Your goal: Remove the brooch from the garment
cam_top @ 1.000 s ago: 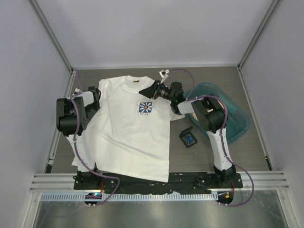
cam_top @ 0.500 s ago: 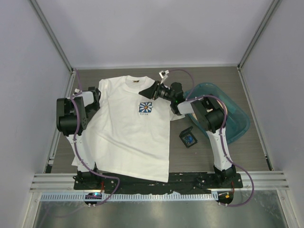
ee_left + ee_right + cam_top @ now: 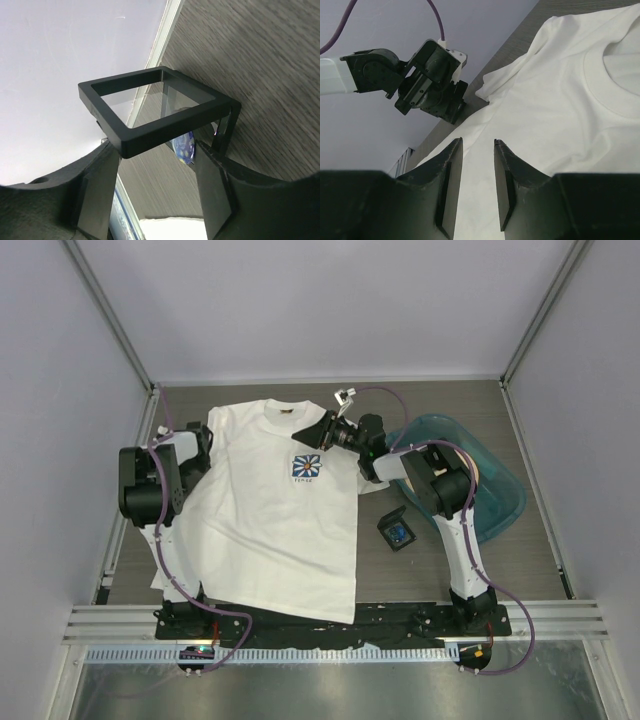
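The brooch is not discernible on the white T-shirt (image 3: 270, 520); removal cannot be confirmed. The right gripper (image 3: 476, 145) is held slightly open and empty above its upper chest. A black square frame (image 3: 165, 127) appears unclamped in front of the opening left gripper (image 3: 156, 165).

Matt white cloth garment (image 3: 270, 530), smooth black plastic box (image 3: 165, 127), wood-grain table (image 3: 545, 565).
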### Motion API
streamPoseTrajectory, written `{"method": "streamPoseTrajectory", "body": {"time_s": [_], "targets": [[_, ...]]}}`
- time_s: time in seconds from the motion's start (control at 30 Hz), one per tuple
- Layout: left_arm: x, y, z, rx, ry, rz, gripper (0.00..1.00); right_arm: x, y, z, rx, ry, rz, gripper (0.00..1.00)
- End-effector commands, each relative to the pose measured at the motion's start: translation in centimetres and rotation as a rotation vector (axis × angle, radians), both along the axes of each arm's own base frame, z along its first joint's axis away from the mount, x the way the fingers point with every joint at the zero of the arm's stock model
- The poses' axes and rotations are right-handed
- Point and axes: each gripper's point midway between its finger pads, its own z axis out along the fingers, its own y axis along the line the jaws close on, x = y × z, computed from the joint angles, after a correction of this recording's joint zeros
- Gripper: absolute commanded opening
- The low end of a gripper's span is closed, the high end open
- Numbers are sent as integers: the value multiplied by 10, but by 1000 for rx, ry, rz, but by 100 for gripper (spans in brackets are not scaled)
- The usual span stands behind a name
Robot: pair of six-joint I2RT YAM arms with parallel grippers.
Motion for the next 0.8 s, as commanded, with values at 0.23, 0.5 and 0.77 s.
{"method": "streamPoseTrajectory", "body": {"time_s": [0.23, 0.5, 0.77], "targets": [[8, -2, 36, 18, -148, 18, 86, -1, 7, 29, 53, -89, 28, 37], [9, -11, 54, -33, -229, 14, 95, 2, 5, 27, 40, -82, 12, 37], [26, -46, 60, -251, -365, -83, 99, 10, 2, 24, -33, -88, -50, 38]]}}
